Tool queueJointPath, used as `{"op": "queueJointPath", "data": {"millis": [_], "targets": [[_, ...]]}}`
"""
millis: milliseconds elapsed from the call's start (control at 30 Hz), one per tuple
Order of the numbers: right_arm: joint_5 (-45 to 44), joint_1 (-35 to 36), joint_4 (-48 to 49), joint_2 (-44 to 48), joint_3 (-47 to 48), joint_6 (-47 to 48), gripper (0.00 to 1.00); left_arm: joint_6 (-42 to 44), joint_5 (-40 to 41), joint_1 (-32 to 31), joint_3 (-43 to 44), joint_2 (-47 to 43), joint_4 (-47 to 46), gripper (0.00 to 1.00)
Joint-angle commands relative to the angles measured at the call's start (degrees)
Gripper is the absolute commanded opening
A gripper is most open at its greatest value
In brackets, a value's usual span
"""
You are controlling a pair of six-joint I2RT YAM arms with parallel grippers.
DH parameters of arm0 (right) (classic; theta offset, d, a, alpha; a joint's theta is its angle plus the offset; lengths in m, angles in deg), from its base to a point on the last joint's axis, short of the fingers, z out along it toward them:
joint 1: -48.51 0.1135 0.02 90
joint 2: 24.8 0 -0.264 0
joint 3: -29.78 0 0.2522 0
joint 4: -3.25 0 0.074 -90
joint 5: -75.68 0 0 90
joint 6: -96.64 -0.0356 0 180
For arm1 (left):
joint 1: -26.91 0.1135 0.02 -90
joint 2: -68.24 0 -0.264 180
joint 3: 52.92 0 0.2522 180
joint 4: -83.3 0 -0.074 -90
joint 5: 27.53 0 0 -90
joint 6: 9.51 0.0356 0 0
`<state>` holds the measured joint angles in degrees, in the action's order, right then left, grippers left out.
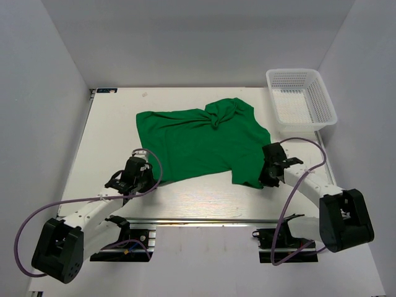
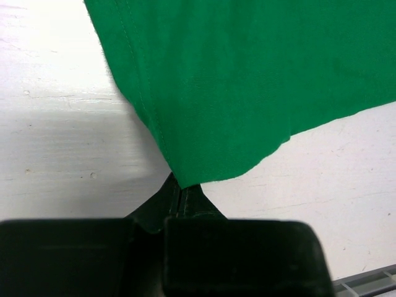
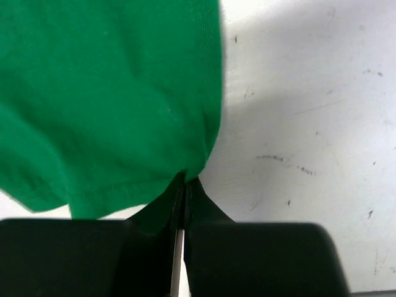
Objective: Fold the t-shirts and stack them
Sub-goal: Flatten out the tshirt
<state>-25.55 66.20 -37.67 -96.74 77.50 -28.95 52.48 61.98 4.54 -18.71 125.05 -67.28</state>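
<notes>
Item: plain bright green short-sleeved cotton t-shirt (image 1: 204, 145), light, limp, likely to sag; best held at hem corner and sleeve end, 7 and 5 o'clock, where left tool (image 2: 179, 197) and right tool (image 3: 184, 192) sit clenched on it.

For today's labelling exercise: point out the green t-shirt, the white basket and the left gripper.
green t-shirt (image 1: 198, 145), top view, middle of cloth
white basket (image 1: 306, 125), top view, near wall
left gripper (image 2: 179, 190), left wrist view, between closed fingertips
</notes>
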Motion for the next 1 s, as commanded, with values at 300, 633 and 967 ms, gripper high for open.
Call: {"op": "queueJointPath", "data": {"millis": [300, 633, 967], "targets": [[-12.1, -0.4, -1.1, 15.7, 20.9, 1.9, 0.0, 1.1, 9.6, -0.2, 19.9, -9.4, 5.9, 0.0], [-28.9, -1.2, 0.3, 15.9, 42.5, 6.7, 0.0, 8.3, 23.1, -0.2, 39.9, -8.9, 7.2, 0.0], [-28.8, -1.1, 4.7, 12.5, 68.2, 24.3, 0.0, 26.9, 12.8, -0.2, 60.7, -8.3, 5.9, 0.0]]}}
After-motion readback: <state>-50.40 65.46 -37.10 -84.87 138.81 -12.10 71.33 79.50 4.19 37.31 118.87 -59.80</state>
